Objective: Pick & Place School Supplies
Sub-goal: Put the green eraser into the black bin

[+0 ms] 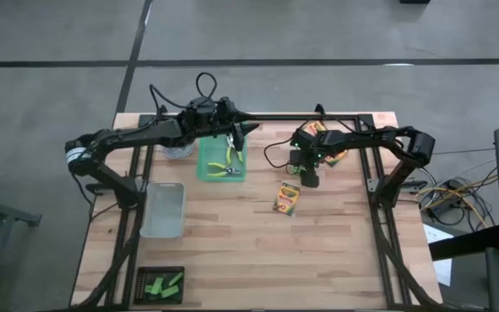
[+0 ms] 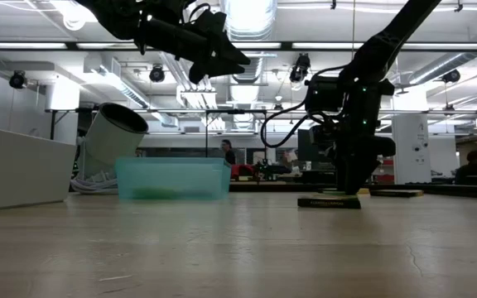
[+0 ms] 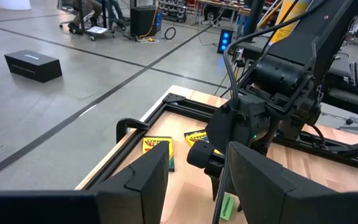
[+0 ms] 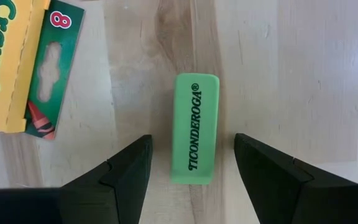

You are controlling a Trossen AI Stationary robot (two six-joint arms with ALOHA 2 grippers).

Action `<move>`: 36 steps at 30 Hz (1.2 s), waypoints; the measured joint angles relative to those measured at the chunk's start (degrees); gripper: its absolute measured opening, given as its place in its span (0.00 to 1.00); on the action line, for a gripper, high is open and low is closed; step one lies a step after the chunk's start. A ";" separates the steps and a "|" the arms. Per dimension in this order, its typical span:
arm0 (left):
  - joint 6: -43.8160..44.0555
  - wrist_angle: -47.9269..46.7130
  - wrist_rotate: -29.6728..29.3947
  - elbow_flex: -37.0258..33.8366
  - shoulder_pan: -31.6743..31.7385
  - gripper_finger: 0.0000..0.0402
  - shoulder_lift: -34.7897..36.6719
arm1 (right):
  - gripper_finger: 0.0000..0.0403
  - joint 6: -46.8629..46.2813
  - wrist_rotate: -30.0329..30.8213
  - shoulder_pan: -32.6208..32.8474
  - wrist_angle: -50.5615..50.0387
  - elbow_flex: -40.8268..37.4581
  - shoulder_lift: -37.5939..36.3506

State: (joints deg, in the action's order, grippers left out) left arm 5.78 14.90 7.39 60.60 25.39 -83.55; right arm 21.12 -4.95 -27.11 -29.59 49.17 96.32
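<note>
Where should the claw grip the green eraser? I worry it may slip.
Grip the green eraser across its two long edges near the middle, coming straight down. It lies flat on the table, already between the right claw's open fingers.

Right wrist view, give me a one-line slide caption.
Open right gripper poised over a green eraser lying on the table, crayon box beside it.

I see my right gripper [image 4: 191, 163] open, fingers straddling a flat green rectangular eraser [image 4: 195, 128] with bare wood either side. A yellow-and-green crayon box [image 4: 17, 65] lies near one finger. The front middle of the wooden table [image 1: 258, 260] is bare.
</note>
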 joint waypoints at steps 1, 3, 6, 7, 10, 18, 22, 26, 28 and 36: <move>0.00 0.00 -0.01 0.00 0.00 0.43 0.00 | 0.56 -0.02 0.02 0.00 -0.04 0.04 0.02; 0.02 0.00 0.01 0.00 0.00 0.43 0.00 | 0.56 0.00 0.11 0.00 -0.06 0.08 0.02; 0.11 0.00 0.01 0.00 0.00 0.43 0.00 | 0.56 -0.10 0.19 0.00 -0.06 0.08 0.02; 0.11 0.00 0.01 0.00 0.00 0.43 0.00 | 0.56 -0.10 0.19 0.00 -0.06 0.08 0.02; 0.13 0.00 0.00 0.00 0.00 0.43 0.00 | 0.56 -0.10 0.19 0.00 -0.06 0.08 0.02; 0.17 0.00 0.01 0.00 0.00 0.43 0.00 | 0.54 -0.10 0.22 0.00 -0.06 0.08 0.04; 0.20 0.00 -0.01 0.00 0.00 0.43 0.00 | 0.50 -0.10 0.19 0.00 -0.13 0.08 0.04; 0.22 0.00 -0.01 0.00 0.00 0.43 0.00 | 0.43 -0.10 0.18 0.02 -0.19 0.06 0.04; 0.22 0.00 -0.01 0.00 0.00 0.43 0.00 | 0.40 -0.12 0.01 0.02 -0.16 0.06 0.04; 0.22 0.02 0.00 0.00 0.00 0.43 0.00 | 0.29 -0.13 -0.02 0.02 0.00 0.06 -0.05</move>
State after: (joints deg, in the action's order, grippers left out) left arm 6.00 14.92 7.39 60.60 25.39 -83.55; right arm 20.99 -4.97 -27.09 -29.58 49.23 96.27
